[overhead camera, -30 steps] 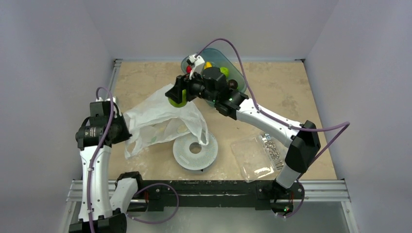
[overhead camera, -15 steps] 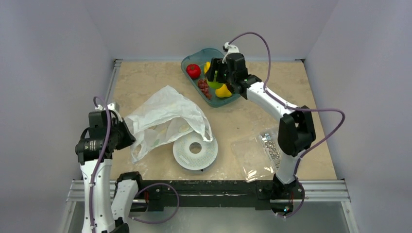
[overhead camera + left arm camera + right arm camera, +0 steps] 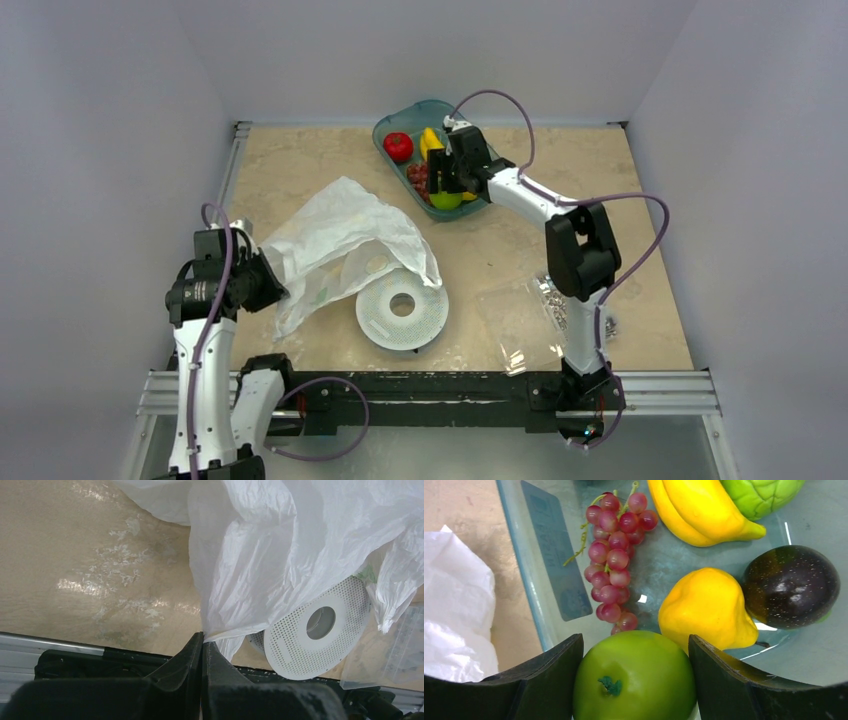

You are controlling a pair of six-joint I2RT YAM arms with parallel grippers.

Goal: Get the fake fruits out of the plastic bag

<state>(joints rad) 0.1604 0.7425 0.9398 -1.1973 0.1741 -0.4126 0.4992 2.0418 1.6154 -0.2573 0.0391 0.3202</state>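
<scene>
"Fake fruits (image 3: 611,560), where are they?"
"Those in view sit in the teal tray (image 3: 385,125): red apple (image 3: 398,146) at its left end, grape cluster (image 3: 613,555) and yellow fruit (image 3: 706,607) inside (beside a banana bunch (image 3: 696,510) and a dark plum (image 3: 791,587))."
"And the green apple (image 3: 634,677)?"
"At the tray's near edge, the right gripper (image 3: 635,641) clamped on its sides; whether it rests on the tray I cannot tell."
"The plastic bag (image 3: 340,230)?"
"Crumpled on the desk (image 3: 300,160), near-left of the tray and only a small gap from it, partly draped over a white perforated disc (image 3: 402,312). The left gripper (image 3: 202,642) is closed, pinching the bag's edge on the side farthest from the tray."
</scene>
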